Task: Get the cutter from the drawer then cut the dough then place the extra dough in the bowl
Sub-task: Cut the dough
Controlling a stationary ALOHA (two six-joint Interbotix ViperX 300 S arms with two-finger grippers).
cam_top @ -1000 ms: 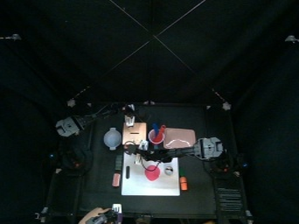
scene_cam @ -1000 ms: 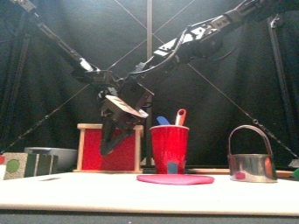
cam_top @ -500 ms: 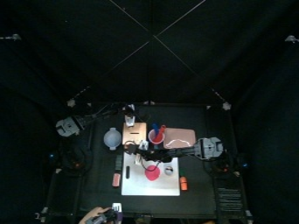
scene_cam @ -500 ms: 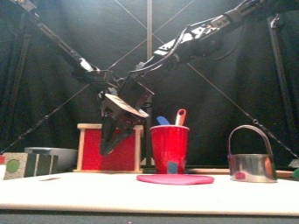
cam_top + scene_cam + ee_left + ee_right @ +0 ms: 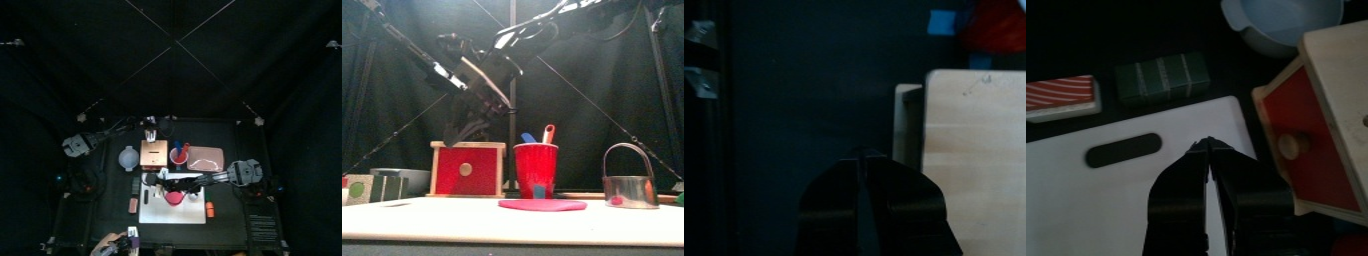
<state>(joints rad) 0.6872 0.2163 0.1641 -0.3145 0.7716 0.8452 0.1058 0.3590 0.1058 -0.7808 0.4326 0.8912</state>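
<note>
The pale wooden box point(image 5: 465, 168) stands at the left with its red drawer front point(image 5: 1323, 150) closed. The metal cutter point(image 5: 629, 178) stands on the white cutting board point(image 5: 1146, 190) at the right. Flat pink dough point(image 5: 543, 205) lies on the board's middle point(image 5: 175, 197). The blue-grey bowl point(image 5: 128, 157) sits left of the box. My right gripper point(image 5: 1207, 146) is shut on nothing, hanging over the board just in front of the drawer point(image 5: 164, 181). Raised beside the box's top, my left gripper point(image 5: 867, 156) is shut and holds nothing.
A red cup point(image 5: 536, 168) with toy knives stands right of the box, the pink tray point(image 5: 205, 156) to its right. A dark green sushi block point(image 5: 1160, 78) and a red-and-white toy food point(image 5: 1060, 92) lie left of the board.
The gripper that hung low in front of the drawer has risen, so the drawer front and its knob now show. Both arms have drawn upward.
</note>
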